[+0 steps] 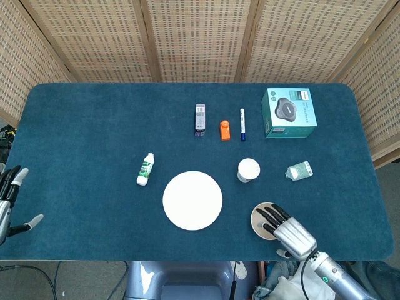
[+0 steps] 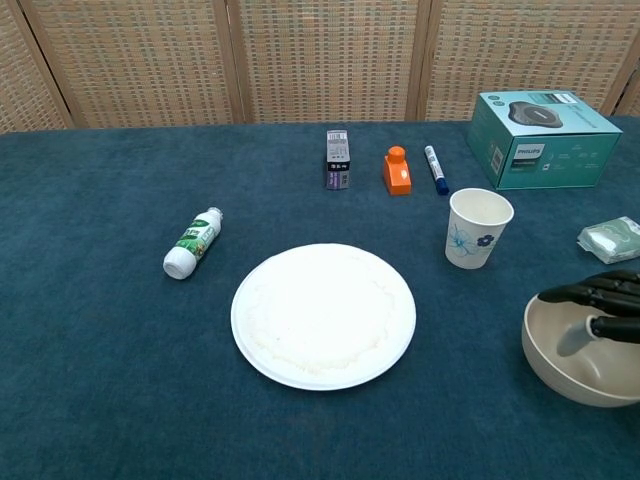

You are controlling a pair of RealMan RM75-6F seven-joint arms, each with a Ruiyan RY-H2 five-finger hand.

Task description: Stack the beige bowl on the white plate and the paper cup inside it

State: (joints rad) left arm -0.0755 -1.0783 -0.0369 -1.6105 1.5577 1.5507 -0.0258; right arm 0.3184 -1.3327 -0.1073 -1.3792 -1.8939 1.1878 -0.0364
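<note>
The right hand hovers over the bowl, fingers spread across its rim and nothing gripped, apparently lining up a grasp. The bowl sits on the surface right of the plate, with the cup upright just behind. The left hand hovers above the surface's edge, fingers apart, holding nothing.
</note>
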